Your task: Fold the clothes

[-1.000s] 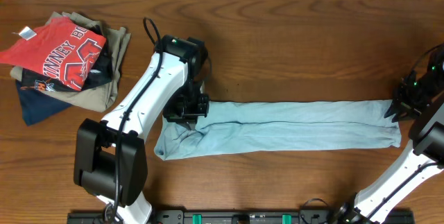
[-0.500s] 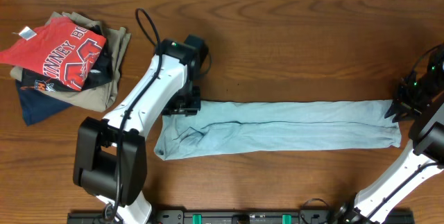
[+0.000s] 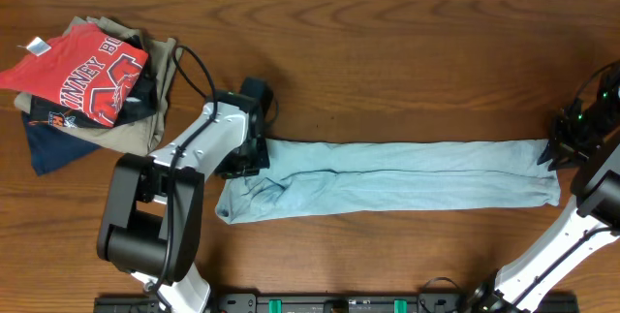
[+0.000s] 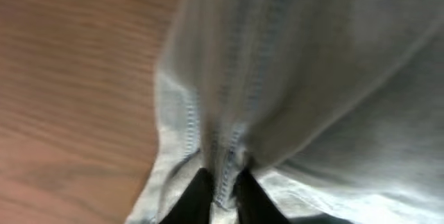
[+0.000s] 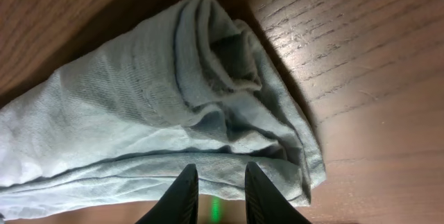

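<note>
- We see the plain pale blue-grey short-sleeved T-shirt [image 3: 387, 175] lying flat on the brown wooden table [image 3: 407, 51]. It is drawn out into one long narrow band that runs from the table's left-middle to near its right edge, on the half nearer the arms' bases.
- The left gripper [image 4: 222, 175] sits at the band's left end, on the far side of that end as the table lies. Its two dark fingers [image 4: 198, 196] are drawn together and clamp a seamed ridge of the T-shirt between them.
- Below that grip, towards the table's near edge, the left end of the T-shirt is rumpled and bunched rather than smooth.
- The right gripper [image 5: 220, 167] is at the band's right end, close to the table's right edge. Its fingers stand only narrowly apart, above the cloth, not gripping it.
- In the right wrist view, that end is rolled into several soft layers against the wood.
- At the table's far left corner, well apart from the T-shirt, lies a stack of folded garments. A red shirt with white lettering [image 3: 92, 71] is on top, over a khaki piece [image 3: 145, 129] and a navy piece [image 3: 48, 148].
</note>
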Available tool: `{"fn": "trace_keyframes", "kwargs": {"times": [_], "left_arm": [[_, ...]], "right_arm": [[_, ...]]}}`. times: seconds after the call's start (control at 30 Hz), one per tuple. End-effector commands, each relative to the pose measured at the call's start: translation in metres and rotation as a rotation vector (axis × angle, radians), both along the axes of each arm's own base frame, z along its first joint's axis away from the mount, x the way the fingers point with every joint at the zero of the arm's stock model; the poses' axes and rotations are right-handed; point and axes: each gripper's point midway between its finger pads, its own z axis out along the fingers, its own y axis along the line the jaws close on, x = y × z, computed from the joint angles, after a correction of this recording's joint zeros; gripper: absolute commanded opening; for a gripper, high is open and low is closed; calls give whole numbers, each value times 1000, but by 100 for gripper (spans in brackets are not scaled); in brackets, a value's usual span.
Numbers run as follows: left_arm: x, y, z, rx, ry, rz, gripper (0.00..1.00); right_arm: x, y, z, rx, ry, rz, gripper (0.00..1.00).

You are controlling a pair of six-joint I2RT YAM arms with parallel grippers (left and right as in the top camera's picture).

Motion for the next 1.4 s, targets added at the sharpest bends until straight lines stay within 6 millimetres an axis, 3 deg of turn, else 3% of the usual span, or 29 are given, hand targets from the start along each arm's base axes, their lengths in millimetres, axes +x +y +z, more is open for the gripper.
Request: {"fn": "trace_keyframes", "kwargs": {"times": [0.0,0.2,0.37,0.6,0.7,0.77,0.97,1.17,1.37], "left_arm": [[-2,-3,-2,-24,12,-4,6],[-14,1,0,-8,60,8,7],[-33,19,9,34,124,177,6],[-27,31,14,-4,103,364,8],[-19,25,13,-71,88,343,17],[-11,19,16,-117,71,306,31],[23,15,35,-157,-45,223,45],[69,18,38,-145,-224,183,47],[69,19,20,-129,-190,185,47]], "right_arm": [[0,1,1,0,-5,17,21],[0,1,1,0,-5,17,21],[0,1,1,0,-5,17,21],[1,0,1,0,-6,17,21],[1,0,1,0,-6,17,21],[1,0,1,0,-6,17,21],[1,1,1,-1,-5,14,21],[1,1,1,-1,-5,14,21],[1,1,1,-1,-5,14,21]]}}
